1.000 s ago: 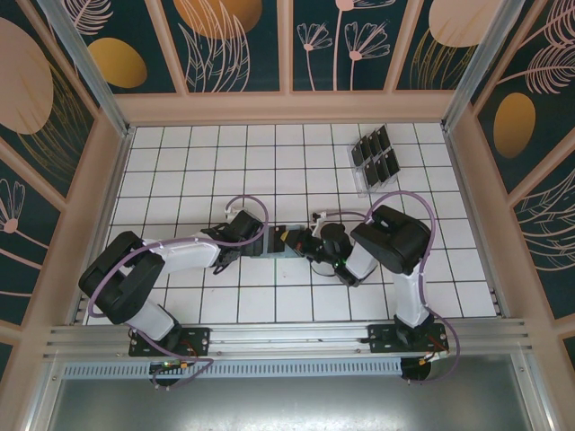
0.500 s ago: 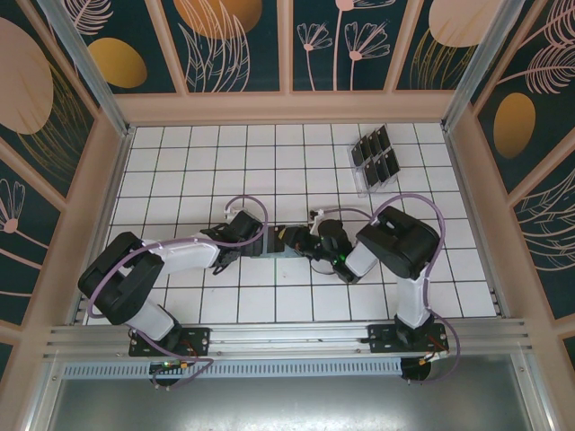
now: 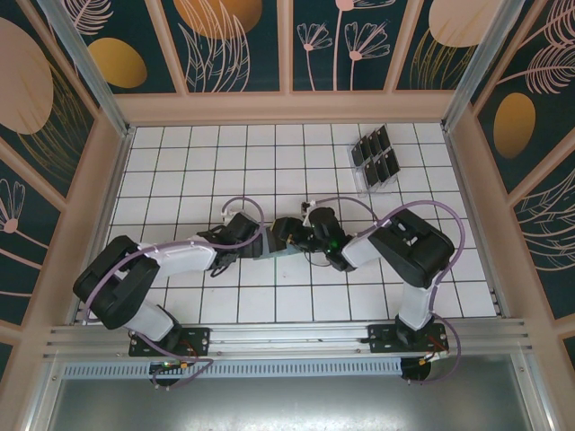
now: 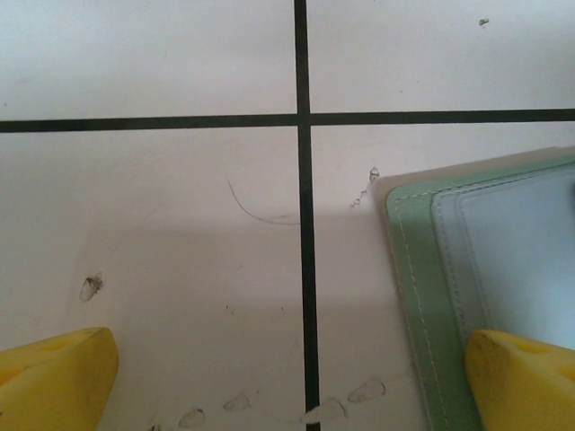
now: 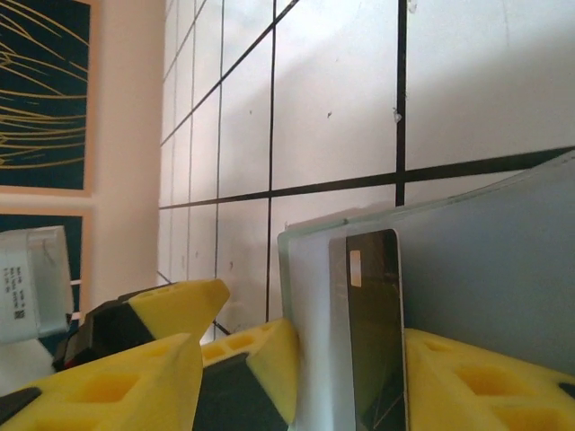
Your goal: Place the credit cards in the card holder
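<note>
Jaws on your left gripper (image 4: 287, 395) are standing wide apart, one yellow pad (image 4: 526, 382) overlapping the edge of the green card holder (image 4: 449, 269). The holder is lying flat on the tiled table (image 4: 162, 224), between both grippers. Your right gripper (image 5: 296, 368) is gaping too, a dark credit card (image 5: 373, 332) lying against the holder's grey inner face between its fingers. Farther right, more credit cards (image 3: 377, 154) are standing in a clear rack (image 3: 362, 187).

Seven credit cards (image 3: 375, 154) — six racked, one clear rack (image 3: 362, 187), one card holder (image 4: 422, 296)
</note>
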